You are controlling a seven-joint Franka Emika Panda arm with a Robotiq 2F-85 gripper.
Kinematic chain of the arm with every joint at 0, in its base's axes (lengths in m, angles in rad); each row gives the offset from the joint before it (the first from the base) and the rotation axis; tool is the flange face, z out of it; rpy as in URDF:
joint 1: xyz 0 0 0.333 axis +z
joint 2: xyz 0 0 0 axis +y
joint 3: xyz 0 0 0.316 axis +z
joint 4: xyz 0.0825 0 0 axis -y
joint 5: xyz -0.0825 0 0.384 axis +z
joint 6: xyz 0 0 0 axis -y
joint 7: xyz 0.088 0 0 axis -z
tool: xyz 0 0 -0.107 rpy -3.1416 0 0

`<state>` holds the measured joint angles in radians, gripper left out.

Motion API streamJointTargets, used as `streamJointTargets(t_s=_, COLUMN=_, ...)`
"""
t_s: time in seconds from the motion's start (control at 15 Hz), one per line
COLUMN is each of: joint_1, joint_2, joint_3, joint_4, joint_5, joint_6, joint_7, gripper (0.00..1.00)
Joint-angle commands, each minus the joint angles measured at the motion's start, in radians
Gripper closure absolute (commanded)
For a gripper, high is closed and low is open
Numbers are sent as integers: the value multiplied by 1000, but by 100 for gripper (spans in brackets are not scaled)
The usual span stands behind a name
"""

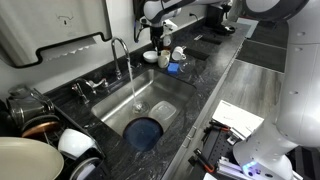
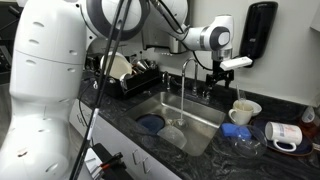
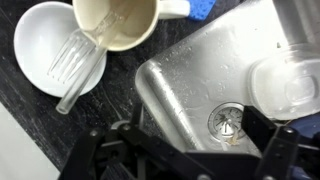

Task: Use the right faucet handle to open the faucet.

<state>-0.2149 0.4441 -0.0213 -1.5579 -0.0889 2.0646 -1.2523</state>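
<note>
The faucet [image 1: 119, 47] is a tall chrome gooseneck at the back of the steel sink [image 1: 158, 92]; it also shows in an exterior view [image 2: 185, 72]. A thin stream of water runs from its spout into the basin. The right faucet handle [image 2: 210, 92] is a small chrome lever at the tap's base, too small to show its angle. My gripper [image 1: 157, 44] hangs over the counter just beside the tap and above that handle [image 2: 216, 68]. In the wrist view its dark fingers [image 3: 190, 155] are spread wide with nothing between them, over the counter at the sink's back edge.
A cream cup [image 3: 118, 22], a white bowl [image 3: 55, 48] and a blue sponge [image 3: 200, 8] sit on the dark counter beside the sink. A clear plastic container [image 3: 290, 80] and a blue plate [image 1: 144, 132] lie in the basin. A dish rack [image 2: 135, 75] stands at the side.
</note>
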Motion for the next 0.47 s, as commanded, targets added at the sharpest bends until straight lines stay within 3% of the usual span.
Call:
streamJointTargets(t_s=0.0, joint_1=-20, joint_2=-70, joint_3=-10, joint_4=-46, joint_5=13, joint_6=-105, joint_7=-61, gripper=0)
streamJointTargets(t_s=0.4, joint_1=-44, joint_2=-101, joint_3=-39, joint_4=-20, joint_5=51, joint_6=-243, joint_7=-81, gripper=0)
